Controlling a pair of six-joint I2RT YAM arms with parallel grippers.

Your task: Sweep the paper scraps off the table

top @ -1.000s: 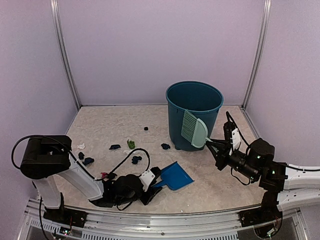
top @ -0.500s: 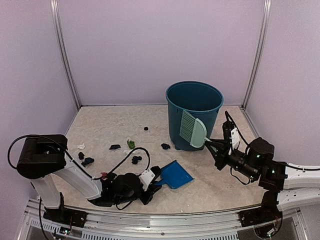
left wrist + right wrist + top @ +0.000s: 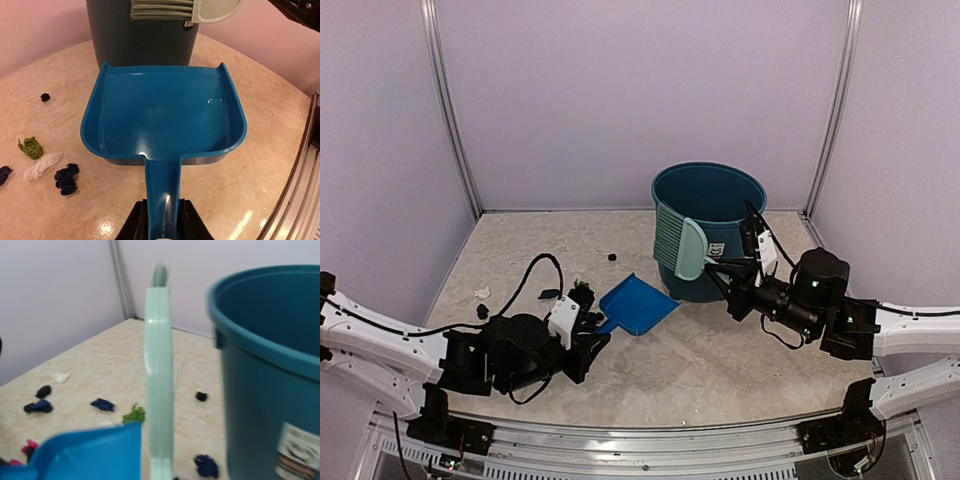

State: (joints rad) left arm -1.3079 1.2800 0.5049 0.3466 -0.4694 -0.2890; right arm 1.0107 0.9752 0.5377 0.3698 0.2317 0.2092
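Paper scraps lie on the left half of the table (image 3: 740, 370): a green one (image 3: 31, 147), a white one (image 3: 42, 165), a dark navy one (image 3: 66, 177) and a black one (image 3: 612, 257). The right wrist view shows more, among them a navy scrap (image 3: 102, 404) and a pink one (image 3: 29, 446). My left gripper (image 3: 585, 335) is shut on the handle of the blue dustpan (image 3: 162, 115), whose mouth faces the bin. My right gripper (image 3: 725, 275) is shut on the pale green brush (image 3: 675, 240), held upright in front of the bin with its bristles pointing left.
A teal bin (image 3: 710, 215) stands at the back right of the table, just behind the dustpan and brush. Lilac walls enclose the table, and a silver rail (image 3: 650, 435) runs along its near edge.
My left gripper has closed on the dustpan handle and carried the pan up and left. My right gripper has moved the brush left, in front of the bin.
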